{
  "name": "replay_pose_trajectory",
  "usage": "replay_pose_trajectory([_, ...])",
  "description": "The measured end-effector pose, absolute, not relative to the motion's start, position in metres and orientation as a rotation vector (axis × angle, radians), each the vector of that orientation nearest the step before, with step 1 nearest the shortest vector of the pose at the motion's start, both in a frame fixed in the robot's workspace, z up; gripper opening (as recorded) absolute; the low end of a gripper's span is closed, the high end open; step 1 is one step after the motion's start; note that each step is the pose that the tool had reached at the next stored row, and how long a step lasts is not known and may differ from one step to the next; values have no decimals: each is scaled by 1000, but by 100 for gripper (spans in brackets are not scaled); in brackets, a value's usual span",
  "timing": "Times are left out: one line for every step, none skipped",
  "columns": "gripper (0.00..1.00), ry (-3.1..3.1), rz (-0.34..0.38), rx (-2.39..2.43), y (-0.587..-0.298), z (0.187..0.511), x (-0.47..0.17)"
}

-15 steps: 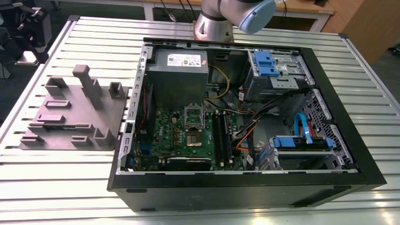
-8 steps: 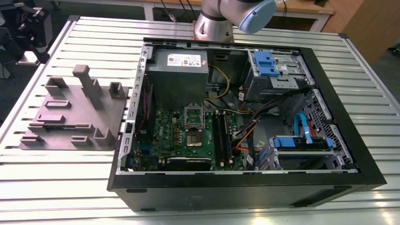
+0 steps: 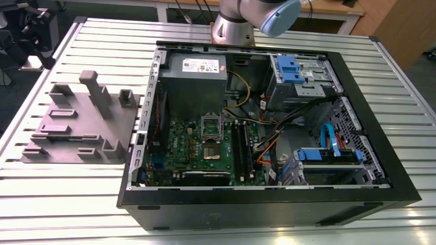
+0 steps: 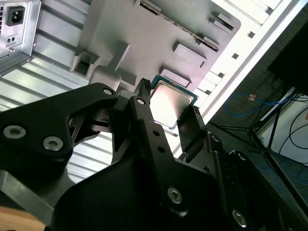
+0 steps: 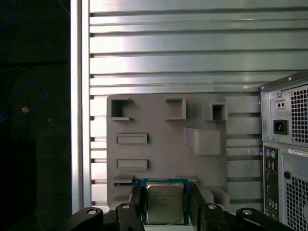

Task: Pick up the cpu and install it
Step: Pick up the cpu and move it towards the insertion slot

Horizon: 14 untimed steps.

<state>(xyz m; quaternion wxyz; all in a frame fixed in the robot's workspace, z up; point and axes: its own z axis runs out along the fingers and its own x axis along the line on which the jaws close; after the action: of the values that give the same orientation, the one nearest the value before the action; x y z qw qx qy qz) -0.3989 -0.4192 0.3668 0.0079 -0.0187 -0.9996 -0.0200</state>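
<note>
The cpu (image 5: 165,204) is a small square chip with a silvery top and a thin blue-green rim. My gripper (image 5: 165,192) is shut on it, one black finger (image 5: 136,199) against each side edge. It hangs high above the grey plastic plate (image 5: 163,144). In the second wrist view the cpu (image 4: 172,103) sits between the same fingers of the gripper (image 4: 168,100), over the plate (image 4: 144,29). In the exterior view the motherboard's open socket (image 3: 210,151) lies inside the computer case (image 3: 381,168), with its metal frame (image 3: 210,124) flipped up behind it.
The plate (image 3: 75,127) with upright blocks lies at the exterior view's left of the case on the slatted metal table (image 3: 204,227). The arm's base (image 3: 235,25) stands behind the case. The case's rear panel (image 5: 288,154) shows beside the plate. Cables and drive bays (image 3: 296,71) fill the case's other side.
</note>
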Motion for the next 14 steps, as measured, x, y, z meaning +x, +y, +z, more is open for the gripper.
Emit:
replay_pose_trajectory([47,-3125,-62,-59,-419,367,-399])
replay_pose_trajectory([47,-3124,-63,-59,-419,367,-398])
replay_pose_trajectory([47,-3124,-63,-59,-419,367,-398])
replay_pose_trajectory([47,-3124,-63,-59,-419,367,-398])
replay_pose_trajectory([47,-3124,-63,-59,-419,367,-398])
replay_pose_trajectory([47,-3125,-63,-59,-419,367,-397])
replay_pose_trajectory([47,-3125,-63,-58,-419,367,-397])
replay_pose_trajectory([47,-3125,-63,-59,-419,367,-397])
replay_pose_trajectory([47,-3124,-63,-59,-419,367,-397])
replay_pose_trajectory([47,-3124,-63,-59,-419,367,-396])
replay_pose_trajectory([47,-3124,-63,-59,-419,367,-396])
replay_pose_trajectory([47,-3124,-63,-59,-419,367,-396])
replay_pose_trajectory([47,-3124,-63,-59,-419,367,-396])
replay_pose_trajectory([47,-3124,-63,-59,-419,367,-395])
